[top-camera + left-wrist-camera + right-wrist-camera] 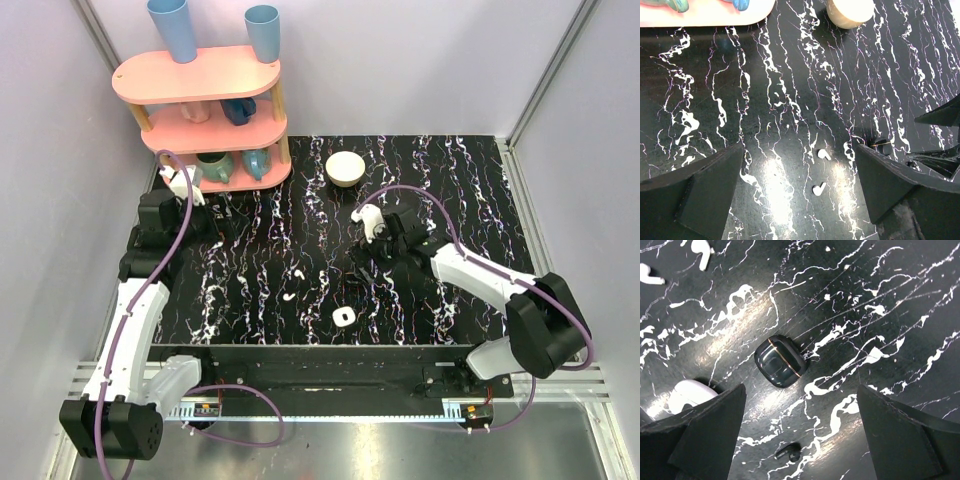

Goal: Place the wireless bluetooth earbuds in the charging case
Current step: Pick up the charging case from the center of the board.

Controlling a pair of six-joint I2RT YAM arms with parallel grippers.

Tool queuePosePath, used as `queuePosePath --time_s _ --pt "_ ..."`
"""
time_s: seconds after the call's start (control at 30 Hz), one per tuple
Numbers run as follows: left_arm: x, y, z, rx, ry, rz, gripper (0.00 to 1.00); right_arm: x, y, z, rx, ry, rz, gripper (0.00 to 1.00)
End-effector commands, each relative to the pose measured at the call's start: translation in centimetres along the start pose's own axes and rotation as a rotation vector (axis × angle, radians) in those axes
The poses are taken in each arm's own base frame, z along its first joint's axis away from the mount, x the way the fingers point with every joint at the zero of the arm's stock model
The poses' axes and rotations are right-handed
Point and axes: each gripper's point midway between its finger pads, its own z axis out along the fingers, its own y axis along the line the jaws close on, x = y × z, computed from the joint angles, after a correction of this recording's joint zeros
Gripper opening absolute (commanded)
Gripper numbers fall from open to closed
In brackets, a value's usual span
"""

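Observation:
Two white earbuds [298, 273] [289, 296] lie side by side on the black marbled table, left of centre. The white charging case [343, 317] sits nearer the front edge, apart from them. In the left wrist view both earbuds [824, 154] [818, 188] show on the table between the wide-open fingers of my left gripper [798, 147], which hangs above them. My right gripper [801, 388] is open too, over a black case. Its left finger half hides the white charging case [687, 394]. The earbuds [702, 250] [647, 275] lie at the top left there.
A black earbud case [780, 361] and a small black earbud [789, 453] lie under my right gripper. A cream bowl [346, 168] stands at the back centre. A pink shelf [200, 75] with cups fills the back left corner.

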Motion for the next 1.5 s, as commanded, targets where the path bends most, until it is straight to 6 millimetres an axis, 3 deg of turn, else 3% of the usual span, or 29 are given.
queuePosePath --time_s 0.0,0.13,0.2,0.33,0.53,0.63,0.73,0.8,0.9,1.1,1.47 --pt "-1.4 -0.5 -0.6 0.009 -0.051 0.038 0.99 -2.5 0.3 0.0 -0.054 -0.134 -0.264 1.00" --pt "-1.2 -0.7 -0.6 0.012 -0.049 0.040 0.99 -1.8 -0.5 1.3 -0.025 -0.171 -0.367 1.00" --pt "-1.2 -0.6 -0.6 0.004 -0.052 0.040 0.99 -2.7 -0.6 1.6 -0.019 -0.217 -0.401 1.00" --pt "-1.1 -0.8 -0.6 0.002 -0.049 0.043 0.99 -2.2 1.0 1.7 -0.130 -0.217 -0.509 1.00" --pt "-1.1 -0.6 -0.7 -0.017 -0.052 0.047 0.99 -0.9 1.6 2.3 -0.207 -0.137 -0.569 1.00" --pt "-1.0 -0.5 -0.7 -0.022 -0.051 0.047 0.99 -1.7 2.9 1.2 -0.290 -0.087 -0.499 1.00" --pt "-0.8 -0.3 -0.7 -0.030 -0.047 0.045 0.99 -2.9 4.9 -0.2 -0.338 -0.191 -0.501 1.00" --pt "-0.9 -0.2 -0.7 -0.037 -0.049 0.047 0.99 -3.2 4.2 -0.3 -0.285 -0.243 -0.544 1.00" --pt "-0.9 -0.2 -0.7 -0.037 -0.049 0.047 0.99 -2.1 3.0 0.0 -0.242 -0.158 -0.596 1.00" --pt "-0.9 -0.1 -0.8 -0.042 -0.052 0.048 0.99 -1.5 4.4 0.4 -0.346 -0.118 -0.573 1.00" --pt "-0.9 -0.1 -0.8 -0.042 -0.053 0.048 0.99 -0.3 2.5 2.5 -0.319 -0.010 -0.625 1.00"
